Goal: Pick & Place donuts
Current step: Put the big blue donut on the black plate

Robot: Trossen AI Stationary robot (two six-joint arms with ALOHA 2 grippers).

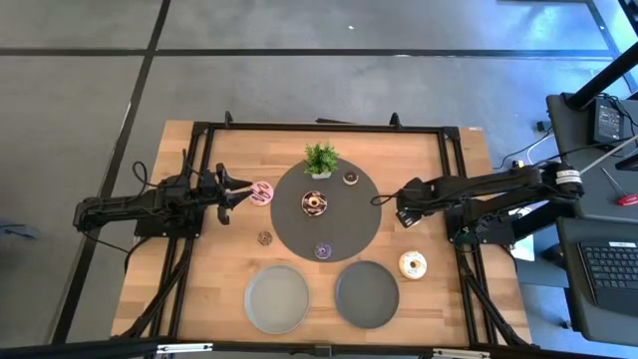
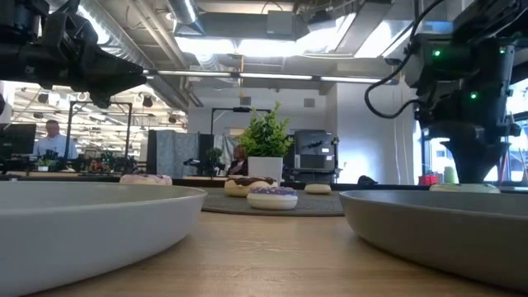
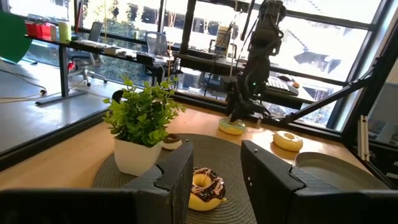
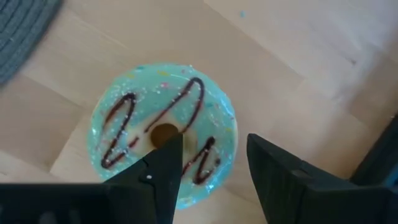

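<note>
My right gripper (image 4: 214,149) is open and points down over a pale green donut (image 4: 163,130) with chocolate drizzle, which lies flat on the wood right of the mat. In the high view my right gripper (image 1: 407,211) hides it. My left gripper (image 3: 214,180) is open and raised, just left of a pink donut (image 1: 262,192) lying on the table. A chocolate donut (image 1: 315,203), a small brown one (image 1: 351,178) and a purple one (image 1: 323,250) lie on the dark round mat (image 1: 289,224). A cream donut (image 1: 413,264) and a small brown donut (image 1: 265,238) lie on the wood. My right gripper has one finger (image 4: 163,163) over the green donut's hole (image 4: 163,132) and the other past its rim, coming from above. I cannot tell whether the fingers touch the donut. The donut lies flat on the table.
A small potted plant (image 1: 320,160) stands at the mat's far edge. Two round grey plates (image 1: 277,297) (image 1: 367,293) sit at the near edge of the table. A black frame runs around the tabletop. People and desks show in the room beyond.
</note>
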